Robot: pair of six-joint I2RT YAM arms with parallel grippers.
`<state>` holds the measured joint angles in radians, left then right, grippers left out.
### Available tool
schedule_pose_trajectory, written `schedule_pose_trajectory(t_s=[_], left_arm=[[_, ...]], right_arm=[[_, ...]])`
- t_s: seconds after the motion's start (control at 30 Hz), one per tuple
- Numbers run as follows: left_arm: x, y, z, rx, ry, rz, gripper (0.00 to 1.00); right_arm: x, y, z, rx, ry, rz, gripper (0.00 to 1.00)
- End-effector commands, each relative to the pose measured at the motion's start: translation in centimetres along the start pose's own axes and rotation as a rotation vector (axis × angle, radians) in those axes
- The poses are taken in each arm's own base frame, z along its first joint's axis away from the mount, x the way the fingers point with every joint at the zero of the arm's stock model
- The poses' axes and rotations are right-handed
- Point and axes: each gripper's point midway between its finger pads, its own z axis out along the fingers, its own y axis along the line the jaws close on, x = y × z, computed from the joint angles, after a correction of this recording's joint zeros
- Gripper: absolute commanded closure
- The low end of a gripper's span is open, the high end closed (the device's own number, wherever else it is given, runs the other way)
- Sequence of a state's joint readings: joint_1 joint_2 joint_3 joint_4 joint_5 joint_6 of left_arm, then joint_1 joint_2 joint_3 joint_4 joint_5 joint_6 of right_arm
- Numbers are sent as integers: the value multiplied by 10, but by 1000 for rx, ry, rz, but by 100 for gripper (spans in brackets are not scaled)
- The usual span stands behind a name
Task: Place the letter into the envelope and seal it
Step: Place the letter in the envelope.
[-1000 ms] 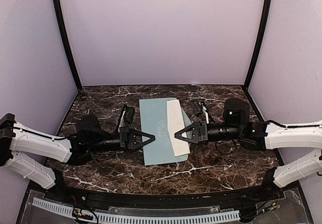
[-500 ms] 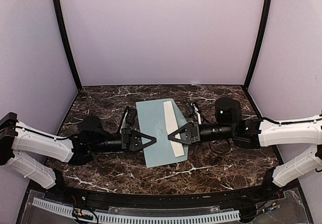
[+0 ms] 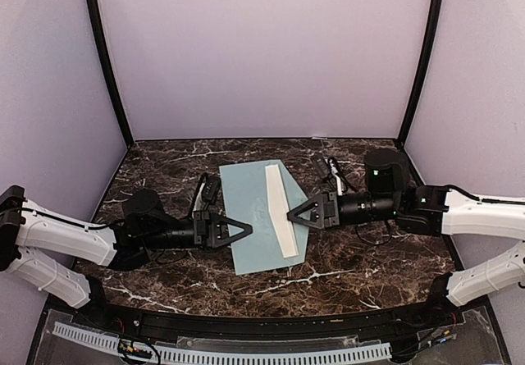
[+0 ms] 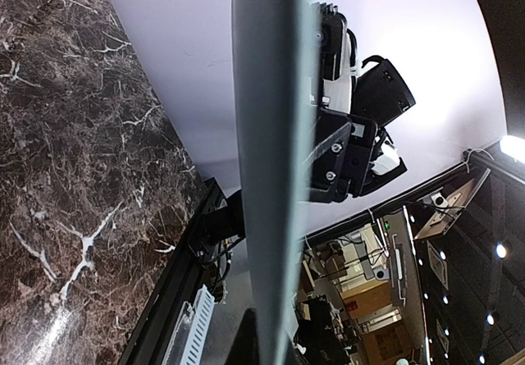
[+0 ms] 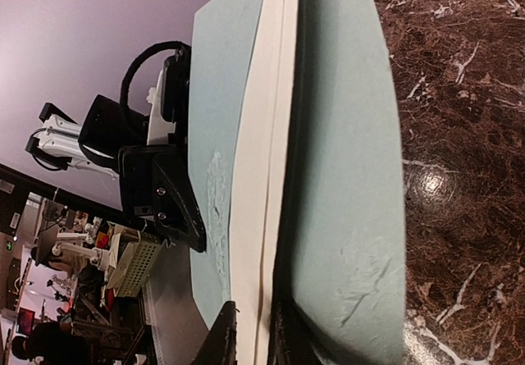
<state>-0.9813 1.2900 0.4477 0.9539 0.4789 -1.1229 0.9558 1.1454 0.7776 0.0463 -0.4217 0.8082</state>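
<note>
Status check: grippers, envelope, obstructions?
Left gripper shut on envelope edge. Right gripper slightly open around letter. Letter partly tucked in, cream strip showing. Nothing blocking.

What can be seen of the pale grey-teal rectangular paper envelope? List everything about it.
The pale grey-teal rectangular paper envelope is thin, matte and crinkled in spots. It sits flat side up and skewed, apparently held above the dark marble table. A cream folded paper letter lies along its upper face, with teal showing on either side. The left gripper, shut, pinches its left edge. The right gripper straddles the letter's edge, grip unclear. Its flap cannot be made out.
</note>
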Motion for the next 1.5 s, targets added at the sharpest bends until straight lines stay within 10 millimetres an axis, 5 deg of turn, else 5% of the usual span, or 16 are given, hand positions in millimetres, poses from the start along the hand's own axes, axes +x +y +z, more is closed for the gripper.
schedule_pose_trajectory(t_s=[0.0, 0.33, 0.63, 1.47], left_arm=[[-3, -23, 2, 80, 8, 60, 100], [-1, -26, 5, 98, 27, 58, 100], [2, -20, 13, 89, 59, 42, 82], [14, -6, 19, 62, 123, 24, 92]], right_arm=[[-7, 5, 0, -5, -10, -21, 87], [-5, 8, 7, -42, 11, -19, 100], [-3, 16, 12, -86, 25, -21, 100], [1, 28, 36, -136, 60, -35, 100]])
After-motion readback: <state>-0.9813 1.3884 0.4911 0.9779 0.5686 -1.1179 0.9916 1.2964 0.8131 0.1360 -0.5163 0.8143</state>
